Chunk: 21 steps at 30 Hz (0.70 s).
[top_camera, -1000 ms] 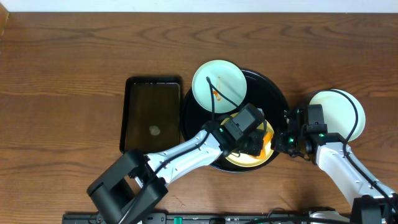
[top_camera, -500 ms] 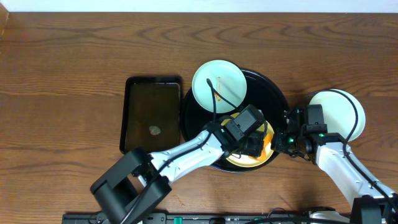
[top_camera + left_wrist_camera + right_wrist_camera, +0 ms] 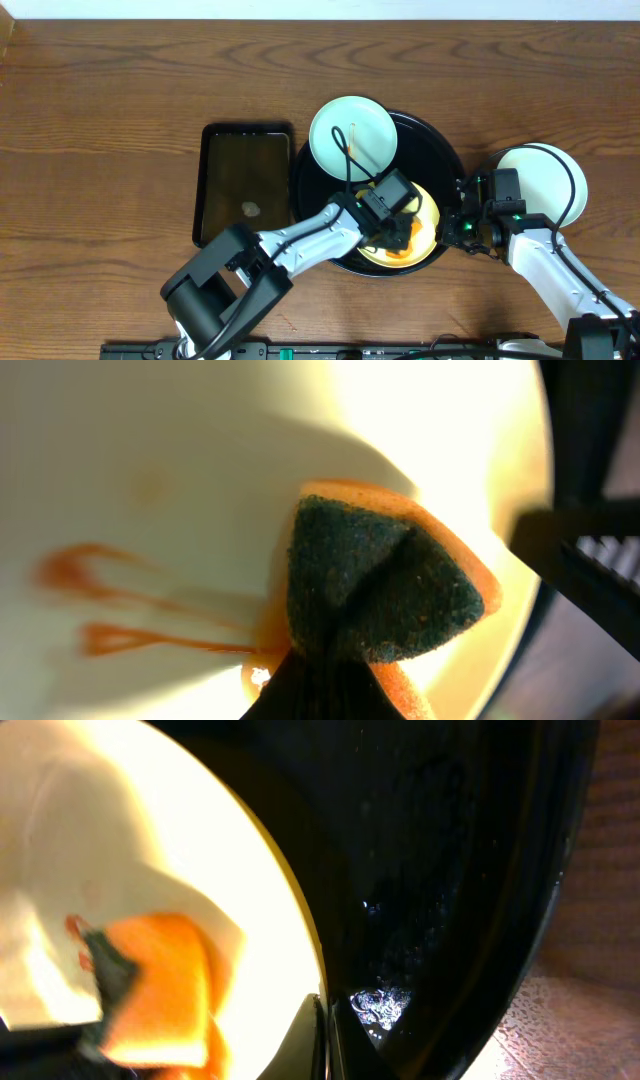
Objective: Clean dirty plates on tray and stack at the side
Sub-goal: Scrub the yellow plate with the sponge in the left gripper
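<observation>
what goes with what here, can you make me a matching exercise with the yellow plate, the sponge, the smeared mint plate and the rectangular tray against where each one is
Things
1 pale yellow plate
2 orange sponge
3 smeared mint plate
4 rectangular black tray

Places
a on the table, left of the round black tray
b pinched in the left gripper
c over the round tray's far left rim
d on the round tray's near side, under the sponge

Pairs: 1-d, 2-b, 3-c, 4-a

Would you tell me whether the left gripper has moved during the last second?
Yes. The left gripper, with its sponge, has slid slightly across the yellow plate toward the rectangular tray.
</observation>
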Available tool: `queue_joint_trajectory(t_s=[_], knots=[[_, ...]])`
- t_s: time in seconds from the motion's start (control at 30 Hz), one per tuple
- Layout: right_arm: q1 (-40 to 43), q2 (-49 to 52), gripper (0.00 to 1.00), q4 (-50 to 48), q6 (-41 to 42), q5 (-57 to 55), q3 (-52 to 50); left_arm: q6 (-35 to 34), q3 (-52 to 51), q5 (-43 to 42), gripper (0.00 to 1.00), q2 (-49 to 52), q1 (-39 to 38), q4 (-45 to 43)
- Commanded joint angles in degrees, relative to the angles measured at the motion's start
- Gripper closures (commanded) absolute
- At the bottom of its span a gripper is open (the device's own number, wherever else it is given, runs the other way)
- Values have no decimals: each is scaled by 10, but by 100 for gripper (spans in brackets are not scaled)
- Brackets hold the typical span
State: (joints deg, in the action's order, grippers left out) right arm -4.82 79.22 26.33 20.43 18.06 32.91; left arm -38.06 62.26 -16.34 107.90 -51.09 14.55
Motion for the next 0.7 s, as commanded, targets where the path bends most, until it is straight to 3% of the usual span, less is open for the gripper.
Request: queue_joint_trajectory(t_s=[0.0,0.67], knots=[[-5,-9,99,4,8,-12,-1,16,-2,40,92,3,31,13],[-5,-9,99,7,8,-13,-1,46,3,73,92,-37,121,49]])
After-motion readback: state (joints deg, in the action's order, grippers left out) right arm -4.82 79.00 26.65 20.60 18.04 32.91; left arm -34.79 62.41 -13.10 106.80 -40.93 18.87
